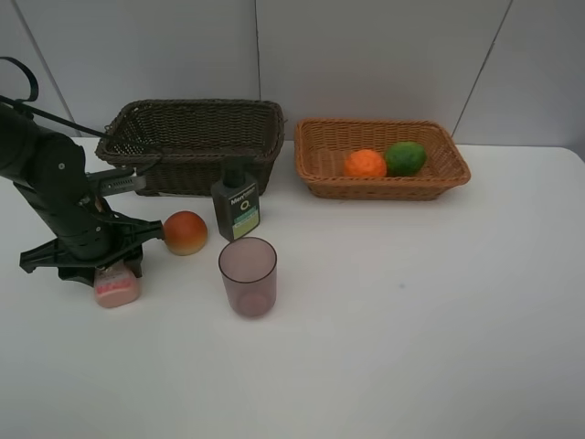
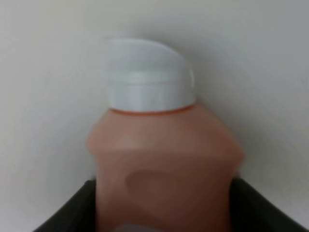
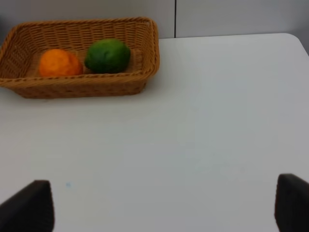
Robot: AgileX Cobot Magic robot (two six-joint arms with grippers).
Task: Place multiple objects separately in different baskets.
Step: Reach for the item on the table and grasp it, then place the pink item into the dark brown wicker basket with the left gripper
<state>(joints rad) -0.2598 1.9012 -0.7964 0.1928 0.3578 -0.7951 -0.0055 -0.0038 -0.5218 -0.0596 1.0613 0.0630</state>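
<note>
My left gripper (image 1: pixel 113 273) is down on the table at the left, shut on the small pink bottle (image 1: pixel 117 289). In the left wrist view the pink bottle (image 2: pixel 164 159) with its white cap fills the frame, a dark finger pressed against each side. The peach-like fruit (image 1: pixel 186 232), dark green bottle (image 1: pixel 237 205) and purple-tinted cup (image 1: pixel 248 276) stand on the table. The mandarin (image 1: pixel 365 164) and lime (image 1: pixel 405 157) lie in the light tan basket (image 1: pixel 384 189). The dark brown basket (image 1: pixel 196 104) looks empty. My right gripper (image 3: pixel 164 208) is open over bare table.
The dark basket stands just behind the left arm, with the green bottle right in front of it. In the right wrist view the tan basket (image 3: pixel 72 88) with the mandarin (image 3: pixel 59 63) and lime (image 3: pixel 107 55) lies ahead. A grey wall runs behind the table.
</note>
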